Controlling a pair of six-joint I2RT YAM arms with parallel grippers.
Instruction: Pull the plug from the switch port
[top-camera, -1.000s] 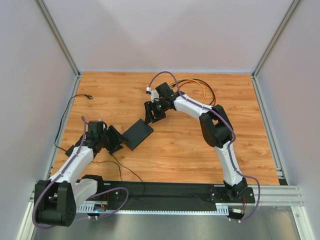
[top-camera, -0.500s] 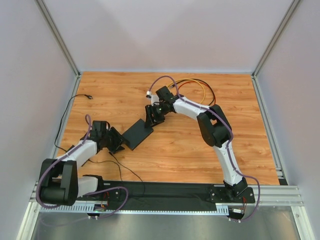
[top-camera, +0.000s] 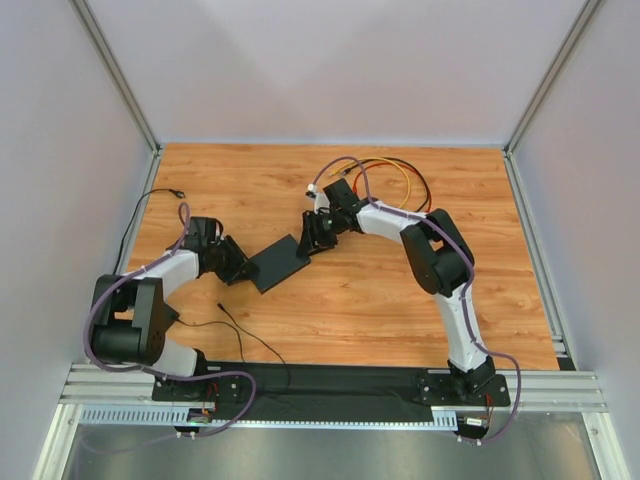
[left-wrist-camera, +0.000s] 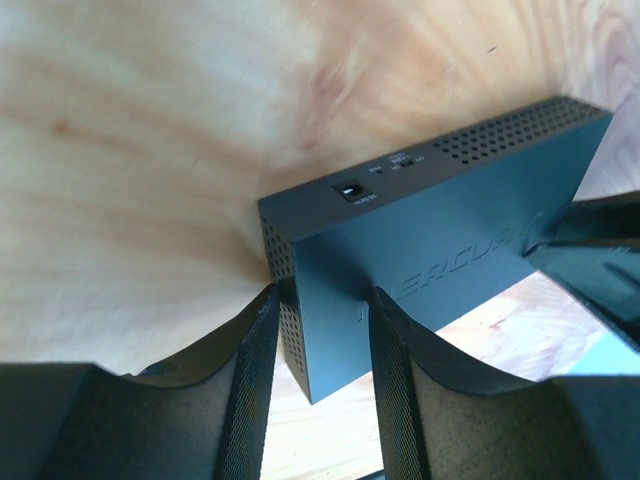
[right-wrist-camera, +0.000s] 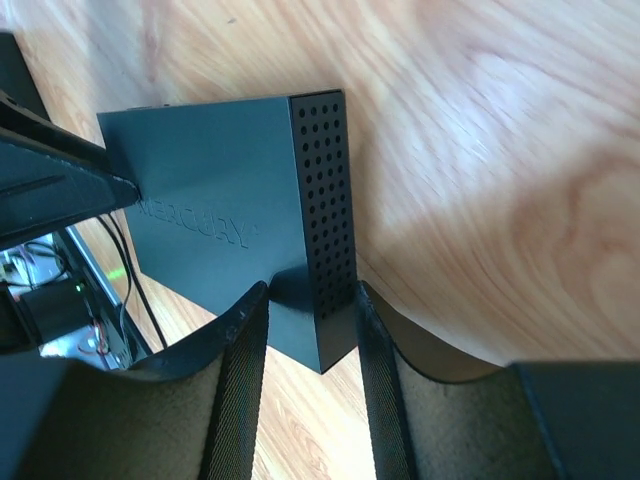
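Note:
The switch (top-camera: 279, 263), a thin matte-black box, lies between the two arms on the wooden table. My left gripper (top-camera: 241, 268) is shut on its left corner; in the left wrist view (left-wrist-camera: 320, 300) one finger (left-wrist-camera: 255, 340) sits beyond the perforated edge and the other on the top face. My right gripper (top-camera: 317, 238) is shut on the far right corner, the jaws (right-wrist-camera: 308, 295) straddling the perforated side. The small port (left-wrist-camera: 350, 189) on the switch's (left-wrist-camera: 420, 240) narrow side looks empty. A thin black cable end (top-camera: 219, 309) lies on the table, apart from the switch (right-wrist-camera: 210, 210).
A loop of yellow, orange and black cables (top-camera: 404, 175) lies at the back behind the right arm. Another black cable with a small plug (top-camera: 178, 194) lies at the far left. Grey walls enclose the table; a metal rail (top-camera: 330, 392) runs along the near edge.
The left arm has swung farther from the near edge and its gripper has closed in on the switch's left corner. The right gripper has shifted slightly toward the near edge. The switch has turned a little.

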